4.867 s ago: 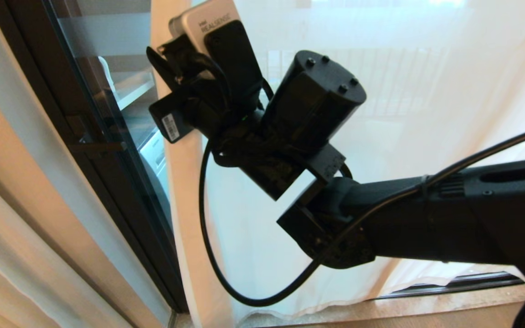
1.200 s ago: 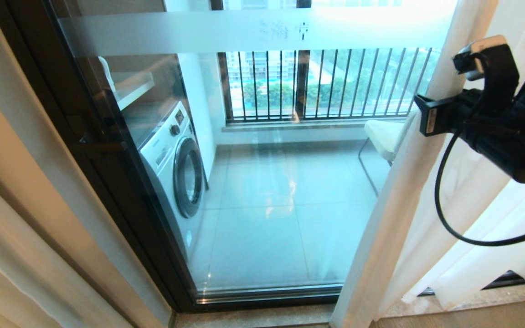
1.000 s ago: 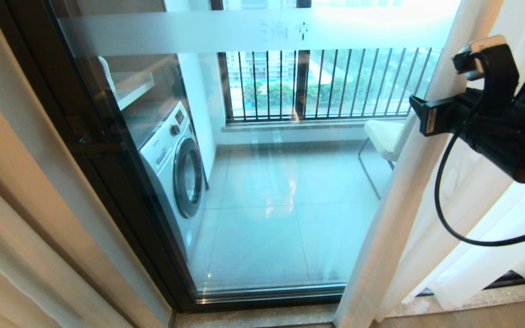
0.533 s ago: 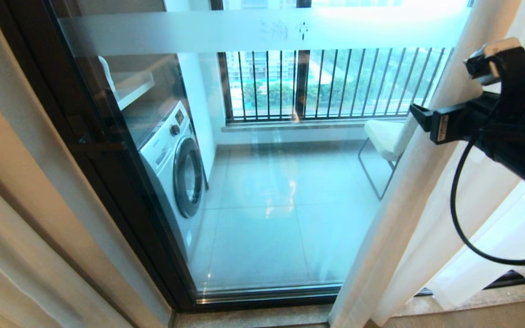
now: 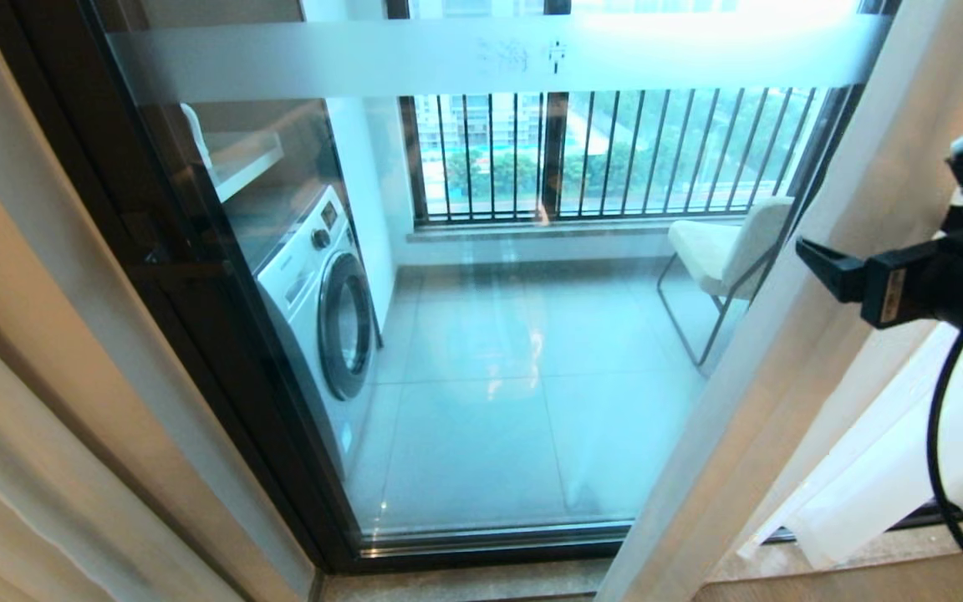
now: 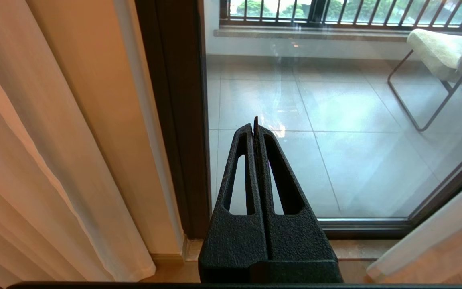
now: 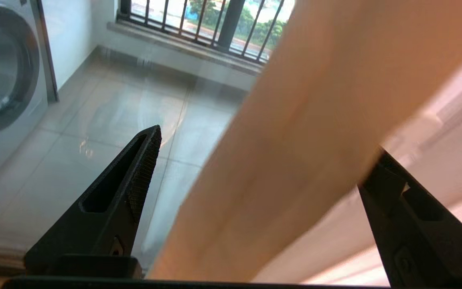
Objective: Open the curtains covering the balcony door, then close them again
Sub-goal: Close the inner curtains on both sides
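The sheer white curtain [image 5: 782, 351] hangs bunched at the right, and its hemmed edge slants down to the floor. The balcony door [image 5: 481, 401] stands uncovered, with a dark frame [image 5: 222, 334] and a frosted band [image 5: 448, 54]. My right gripper [image 5: 833, 272] is at the right edge beside the curtain's edge. In the right wrist view it [image 7: 267, 140] is open, and a curtain [image 7: 295, 140] fold lies loose between its wide-apart fingers [image 7: 142, 168]. My left gripper [image 6: 255, 120] is shut on nothing, low down and pointing level ahead at the door glass.
Tan drapes [image 5: 30, 376] hang left of the door frame. Behind the glass are a washing machine [image 5: 323, 309], a white chair [image 5: 724, 242] and a barred railing [image 5: 598, 150]. The door track and a stone sill [image 5: 465, 581] run along the floor.
The curtain that covered the door has been drawn right. In the last second my right gripper opened, let go of the fabric and drew back right and lower; the curtain edge shifted slightly right.
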